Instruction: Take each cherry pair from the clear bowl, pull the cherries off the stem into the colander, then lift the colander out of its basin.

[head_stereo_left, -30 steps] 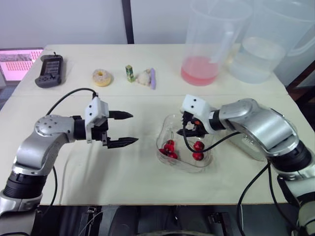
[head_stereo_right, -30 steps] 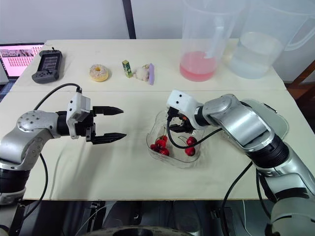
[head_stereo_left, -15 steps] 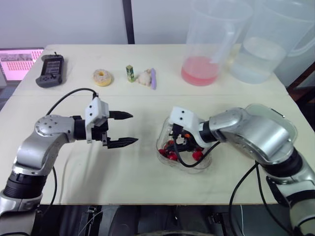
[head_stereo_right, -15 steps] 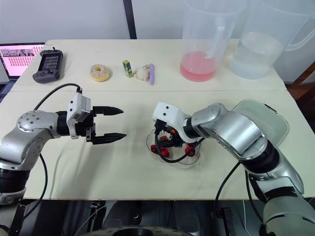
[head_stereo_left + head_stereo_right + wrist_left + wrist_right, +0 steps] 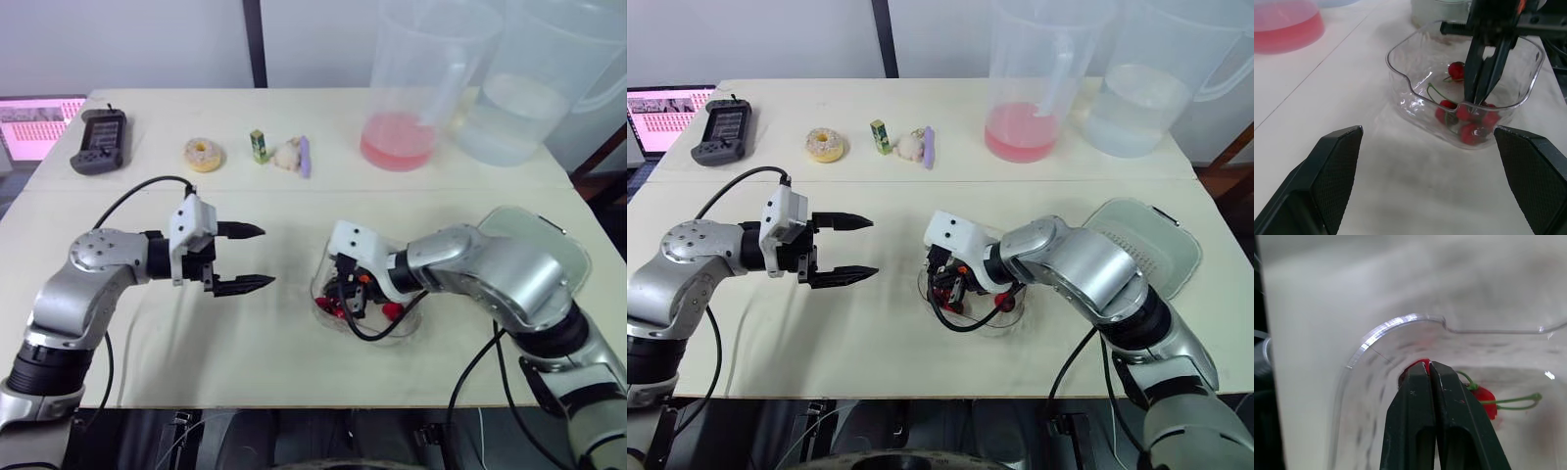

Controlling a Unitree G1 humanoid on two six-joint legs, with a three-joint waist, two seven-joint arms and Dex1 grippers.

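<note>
The clear bowl (image 5: 400,331) sits mid-table with several red cherries (image 5: 338,309) on green stems inside. My right gripper (image 5: 345,298) reaches down into the bowl's left side, shut, its tips among the cherries (image 5: 1469,122). In the right wrist view the right gripper (image 5: 1428,364) has its fingers pressed together with a cherry (image 5: 1420,364) just behind the tips; I cannot see whether a stem is pinched. My left gripper (image 5: 266,256) hovers open over the table, left of the bowl (image 5: 1415,107) and pointing at it. The colander in its basin (image 5: 1141,245) stands at the right, behind my right arm.
Along the back stand a pitcher of pink liquid (image 5: 402,137) and a pitcher of water (image 5: 509,108). A donut (image 5: 203,154), a small green box (image 5: 258,146), a white and purple item (image 5: 294,155), a black handheld device (image 5: 100,140) and a laptop screen (image 5: 39,122) lie at the back left.
My right gripper moved from the bowl's right side to its left, dipped down among the cherries and shut. The left arm has stayed still.
</note>
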